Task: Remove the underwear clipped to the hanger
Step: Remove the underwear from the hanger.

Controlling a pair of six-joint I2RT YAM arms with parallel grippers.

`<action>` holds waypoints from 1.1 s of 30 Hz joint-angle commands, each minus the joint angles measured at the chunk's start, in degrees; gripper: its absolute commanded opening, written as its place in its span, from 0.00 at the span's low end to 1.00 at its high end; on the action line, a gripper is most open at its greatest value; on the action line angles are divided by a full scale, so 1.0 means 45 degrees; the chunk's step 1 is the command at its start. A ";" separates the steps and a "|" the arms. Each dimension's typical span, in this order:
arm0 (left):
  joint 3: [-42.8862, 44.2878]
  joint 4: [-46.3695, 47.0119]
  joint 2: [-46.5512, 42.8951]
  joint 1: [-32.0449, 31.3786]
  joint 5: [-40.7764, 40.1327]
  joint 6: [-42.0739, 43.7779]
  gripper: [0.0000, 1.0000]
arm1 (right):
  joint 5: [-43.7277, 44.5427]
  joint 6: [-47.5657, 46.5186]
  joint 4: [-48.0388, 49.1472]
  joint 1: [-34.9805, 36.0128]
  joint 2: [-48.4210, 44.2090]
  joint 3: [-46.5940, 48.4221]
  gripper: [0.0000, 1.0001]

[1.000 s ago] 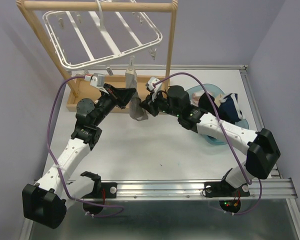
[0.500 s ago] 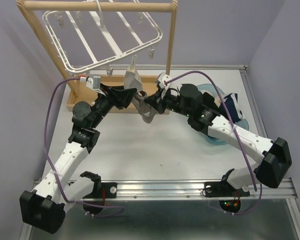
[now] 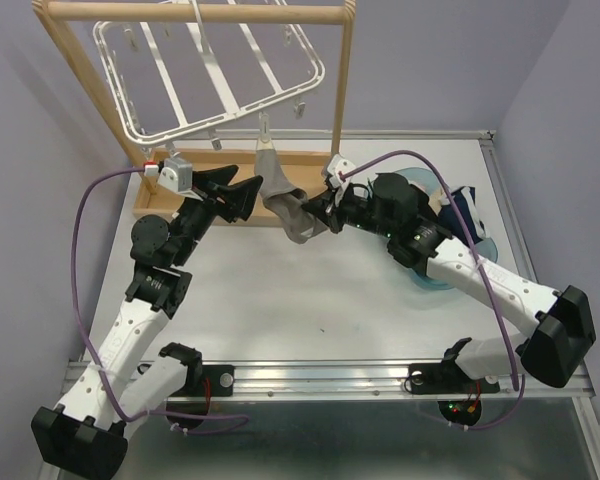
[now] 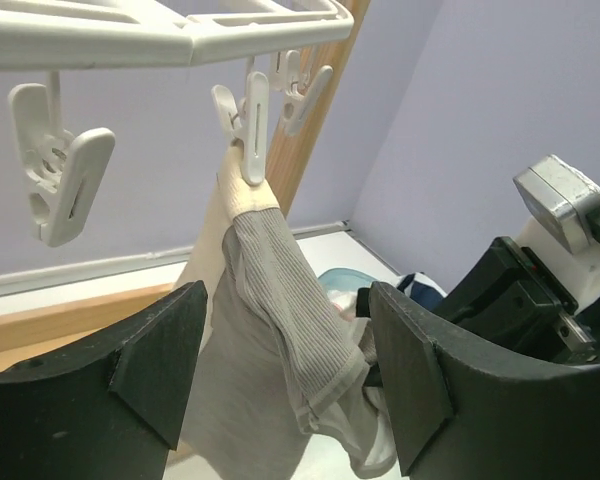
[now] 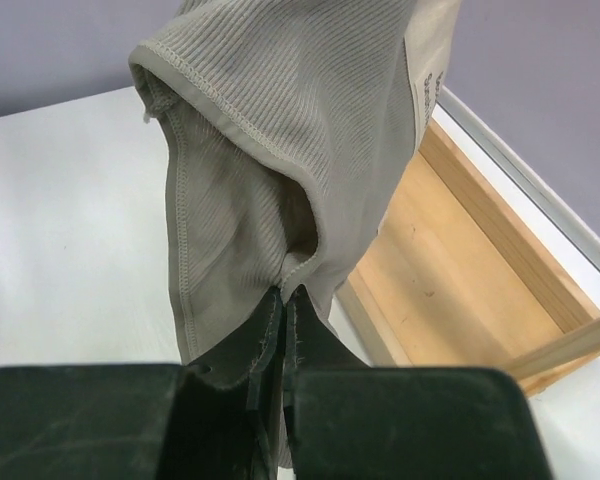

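Note:
The white hanger (image 3: 230,112) hangs from the wooden rail, and one grey ribbed underwear (image 3: 285,205) dangles from a clip (image 4: 250,120) on its front rim. My right gripper (image 3: 320,215) is shut on the lower hem of that underwear (image 5: 280,140), the jaws (image 5: 285,295) pinched together on the cloth's edge. My left gripper (image 3: 242,195) stands open just left of the cloth and below the clip. In the left wrist view the underwear (image 4: 270,300) hangs in front of its wide-apart fingers (image 4: 285,330), which do not touch it.
A light blue bowl (image 3: 435,283) at the right holds other garments, a navy one (image 3: 465,210) among them. The wooden stand's base (image 3: 155,205) and right post (image 3: 338,90) lie just behind both grippers. Bare clips (image 4: 60,175) hang along the hanger rim.
My left gripper has opened and drawn back to the left. My right gripper has shut on the grey underwear's hem and moved a little right and up.

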 commanded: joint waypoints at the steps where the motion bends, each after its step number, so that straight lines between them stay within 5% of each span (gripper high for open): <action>1: 0.0014 0.1794 0.0108 -0.0065 -0.0028 0.0533 0.77 | 0.0603 -0.0424 0.0276 -0.0215 -0.0465 -0.0310 0.01; 14: 0.1049 0.4455 0.2492 -0.0514 -0.1198 -0.0211 0.79 | 0.0685 0.1587 0.0529 -0.0880 -0.0035 -0.0446 0.01; 33: 0.3158 0.4612 0.4777 -0.1257 -0.4773 0.0532 0.78 | -0.0215 0.2017 0.0705 -0.0899 -0.0172 -0.0525 0.01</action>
